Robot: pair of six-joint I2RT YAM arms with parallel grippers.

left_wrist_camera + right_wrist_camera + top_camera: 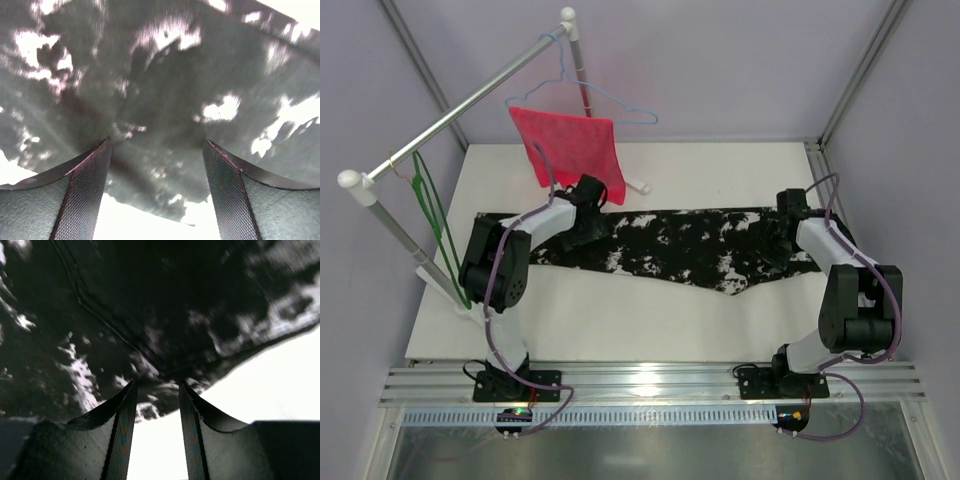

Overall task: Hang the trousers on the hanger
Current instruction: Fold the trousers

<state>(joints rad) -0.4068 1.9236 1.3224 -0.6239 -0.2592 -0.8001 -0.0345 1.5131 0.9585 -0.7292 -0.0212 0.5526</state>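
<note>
Trousers (690, 248) lie spread flat across the middle of the tabletop (620, 320), a long black-and-white mottled band running from the left centre of the overhead view to the right centre. No part of them is lifted or folded that we can see. The green hanger (432, 215) hangs from the rail (470, 98) at the far left of the frame, well apart from the fabric and untouched. We judge the task to be at its beginning. The garment has yet to be gathered and raised, and it has not been carried to the hanger or draped over its bar.

The left gripper (156, 142) sits low over the left end of the trousers. In its wrist view the jaws stand wide apart, with mottled cloth filling the frame beyond the tips and nothing clamped between them. The right gripper (157, 385) is at the right end of the garment. Its jaws are apart by a narrower gap, bright tabletop shows between them, and the dark hem lies just ahead of the tips. We see no fold caught in that gap, so we read it as holding nothing.

Farther out, a red cloth (570, 145) hangs on a pale blue hanger (592, 95) at the top centre of the overhead frame.
</note>
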